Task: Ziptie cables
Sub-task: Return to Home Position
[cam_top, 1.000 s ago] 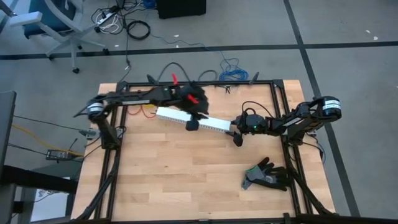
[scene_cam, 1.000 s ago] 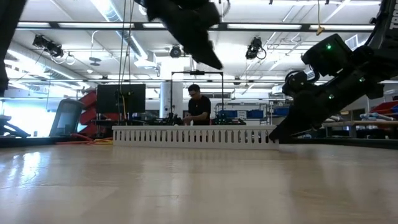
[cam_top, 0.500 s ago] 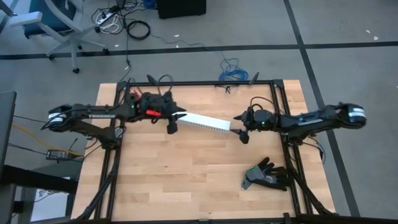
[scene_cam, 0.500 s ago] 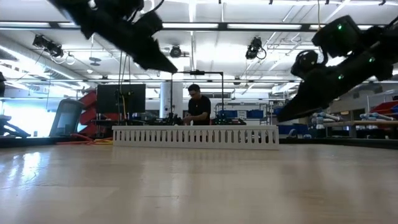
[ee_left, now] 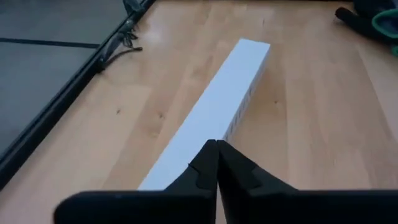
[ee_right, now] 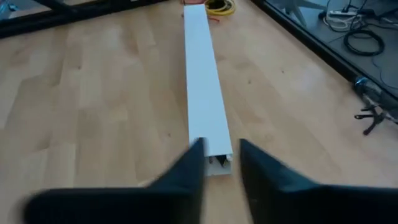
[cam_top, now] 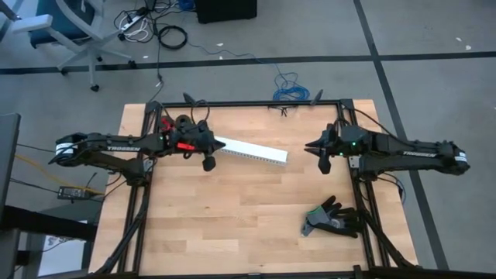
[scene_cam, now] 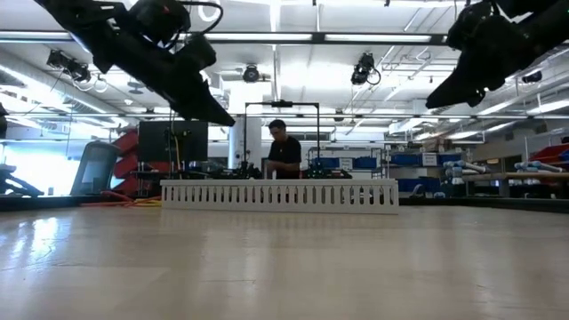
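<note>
Over the left end of the white duct, left gripper hangs with fingers pressed together, empty. Right gripper sits off the opposite end, fingers slightly apart, empty. Duct's long axis runs between them, slanted across the table; a yellow loop of the cables shows at its left-arm end.

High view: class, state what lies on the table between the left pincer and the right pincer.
The white cable duct lies aslant between the left pincer and the right pincer, touching neither. The high view shows this.
</note>
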